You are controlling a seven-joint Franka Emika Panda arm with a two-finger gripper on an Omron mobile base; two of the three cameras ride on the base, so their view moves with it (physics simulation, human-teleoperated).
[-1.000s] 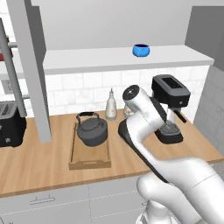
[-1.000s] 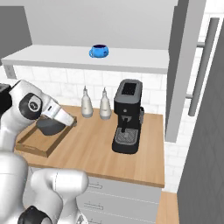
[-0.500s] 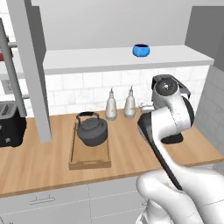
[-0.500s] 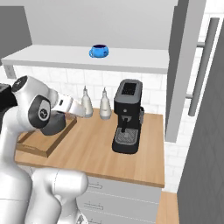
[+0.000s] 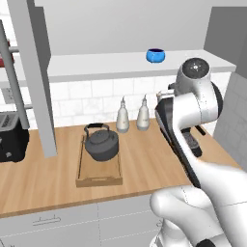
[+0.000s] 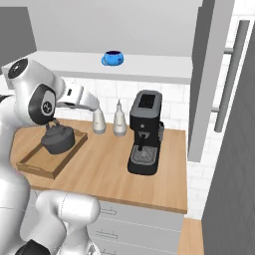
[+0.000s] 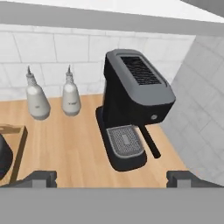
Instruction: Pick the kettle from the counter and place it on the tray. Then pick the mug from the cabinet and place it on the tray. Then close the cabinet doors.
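The dark grey kettle (image 5: 101, 144) sits on the wooden tray (image 5: 99, 179) on the counter (image 5: 144, 161), left of centre. Its dark edge (image 7: 2, 158) and the tray rim (image 7: 18, 146) also show at the left of the hand view. The blue mug (image 5: 155, 55) stands on the shelf of the open cabinet (image 5: 96, 65), also visible from the right (image 6: 113, 58). My gripper (image 7: 111, 178) is open and empty, its fingertips (image 7: 41, 177) far apart. It hangs over the counter (image 6: 95, 103) right of the tray, below the shelf, facing the coffee machine.
A black coffee machine (image 6: 144, 132) stands on the right of the counter. Two pale bottles (image 5: 122, 116) (image 5: 143, 115) stand at the tiled wall. A dark toaster (image 5: 9, 137) is at far left. Open cabinet doors (image 5: 34, 72) (image 6: 209, 74) jut out on both sides.
My arm has risen from beside the tray and swung right, toward the coffee machine. The kettle has stayed on the tray; the mug has not moved.
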